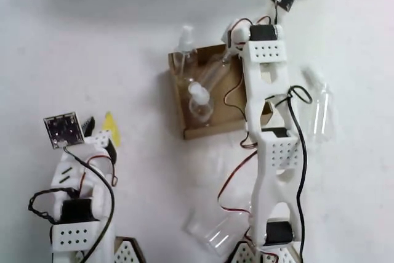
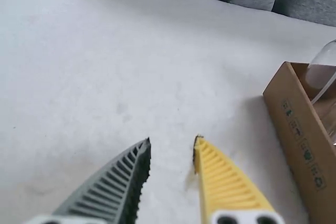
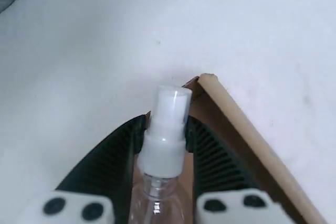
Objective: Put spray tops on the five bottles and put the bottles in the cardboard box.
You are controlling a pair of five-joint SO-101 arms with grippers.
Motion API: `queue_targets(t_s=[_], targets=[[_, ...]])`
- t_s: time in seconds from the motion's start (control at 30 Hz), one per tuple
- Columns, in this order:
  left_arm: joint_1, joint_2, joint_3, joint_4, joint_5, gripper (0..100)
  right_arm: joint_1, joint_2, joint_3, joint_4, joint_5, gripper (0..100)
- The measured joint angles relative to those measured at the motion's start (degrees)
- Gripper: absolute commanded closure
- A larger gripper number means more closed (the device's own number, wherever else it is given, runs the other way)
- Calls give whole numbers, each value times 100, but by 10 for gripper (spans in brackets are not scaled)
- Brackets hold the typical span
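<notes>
Nearest us, a clear bottle lies on the desk (image 1: 92,47) beside the right arm's base. The left pincer (image 2: 170,148) hovers over bare desk, fingers parted, gripping nothing. On to the cardboard box (image 1: 209,126): a capped bottle (image 1: 200,104) lies flat inside. At the far rim, the right pincer (image 3: 165,124) is clamped around the neck of a bottle (image 3: 157,198), spray top (image 3: 170,100) fitted.

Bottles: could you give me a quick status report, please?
Left jaws open, empty. Right jaws shut on bottle at box corner. Two bottles lie outside box.
</notes>
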Motion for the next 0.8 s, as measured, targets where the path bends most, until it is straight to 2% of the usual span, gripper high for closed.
queue_targets(t_s=[0.17, 0.8], targets=[[0, 0, 0, 0, 0, 858, -176, -281, 0, 211, 352, 982], [0, 0, 0, 0, 0, 858, -703, -1530, 0, 1556, 571, 982]])
